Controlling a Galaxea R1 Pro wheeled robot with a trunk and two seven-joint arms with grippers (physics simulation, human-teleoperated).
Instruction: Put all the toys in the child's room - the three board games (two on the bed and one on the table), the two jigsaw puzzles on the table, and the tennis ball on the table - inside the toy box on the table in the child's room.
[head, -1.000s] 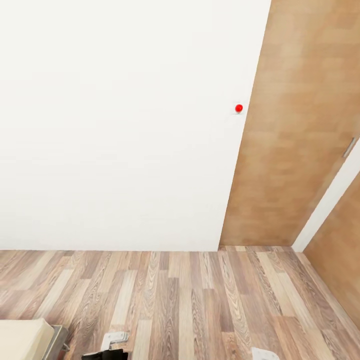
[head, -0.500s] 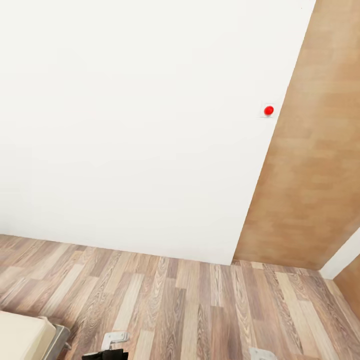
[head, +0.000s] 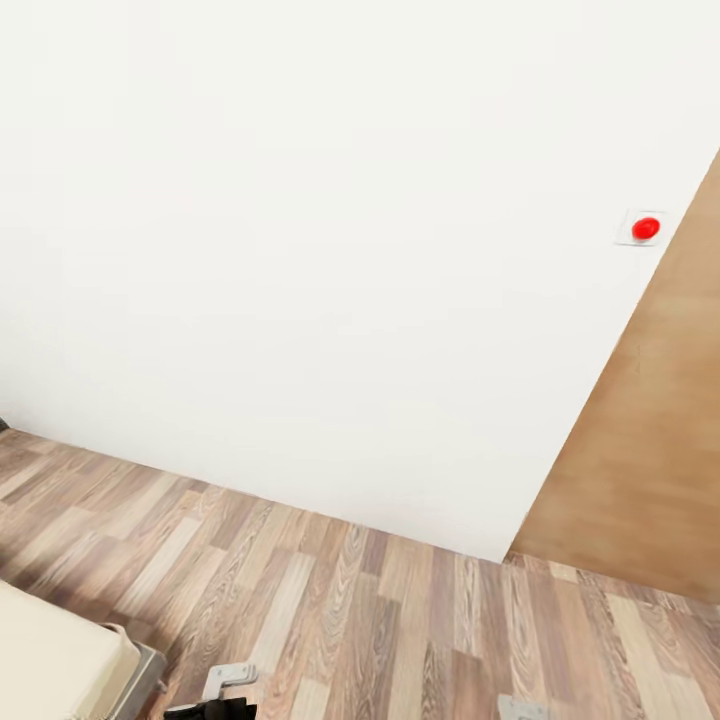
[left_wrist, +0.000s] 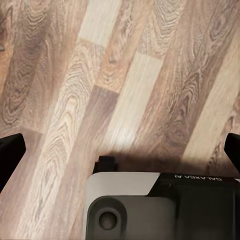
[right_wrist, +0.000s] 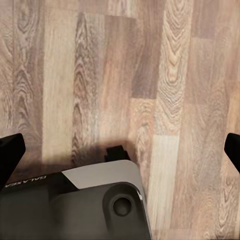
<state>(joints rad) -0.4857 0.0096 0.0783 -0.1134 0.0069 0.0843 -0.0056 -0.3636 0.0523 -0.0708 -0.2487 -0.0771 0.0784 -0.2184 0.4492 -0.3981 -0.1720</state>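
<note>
The head camera swings leftward: the red button (head: 646, 228) and the wooden door (head: 640, 470) slide toward the view's right edge, the white wall (head: 300, 250) spreads wider, and more of the bed (head: 55, 665) corner enters at lower left.

Mirrored, partly cropped "GALAXEA" lettering on dark robot base panel (left_wrist: 200, 178), same lettering on base (right_wrist: 27, 185)

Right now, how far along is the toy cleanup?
Nothing looks done from here. Both grippers are open and empty: the left gripper and right gripper point at bare wood floor. The head view faces a white wall with a red button; a corner of the bed shows lower left. The toys and toy box are still left to handle.
</note>
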